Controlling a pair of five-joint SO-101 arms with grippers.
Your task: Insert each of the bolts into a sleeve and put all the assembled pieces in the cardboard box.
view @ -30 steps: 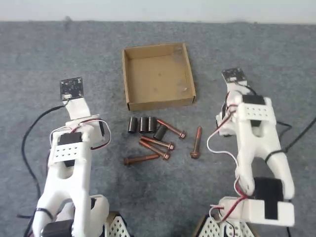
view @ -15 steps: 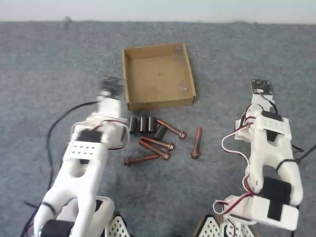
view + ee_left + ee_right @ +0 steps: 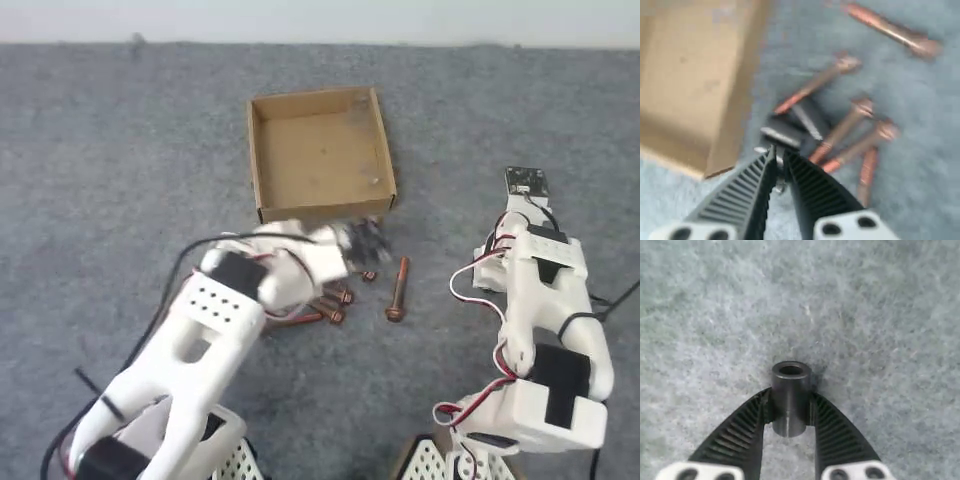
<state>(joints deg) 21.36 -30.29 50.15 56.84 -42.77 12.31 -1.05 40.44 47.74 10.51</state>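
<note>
While the right arm has drawn out toward its own side over the last second, the left arm has swung in from the far left, and we read this as the reach for a bolt to fit the piece already held.

Nearest us, the left arm stretches diagonally from its base, bent low over the grey mat point(image 3: 120, 150). Its wrist is turned toward the centre. The left gripper point(image 3: 779, 152) hangs narrow, nearly closed, and we see nothing between its jaws. It sits just above the loose sleeves point(image 3: 795, 122) and the heap of copper bolts point(image 3: 840, 132). A lone bolt point(image 3: 398, 288) lies just beside that heap on the right arm's side.

The right arm stands folded, pointing down at the mat. The right gripper point(image 3: 790, 402) clamps a black sleeve point(image 3: 791, 385) upright, bore upward. We cannot tell whether its foot touches the mat.

Farthest off, just behind the heap, the cardboard box point(image 3: 322, 210) holds no assembled piece, so the whole task remains.
</note>
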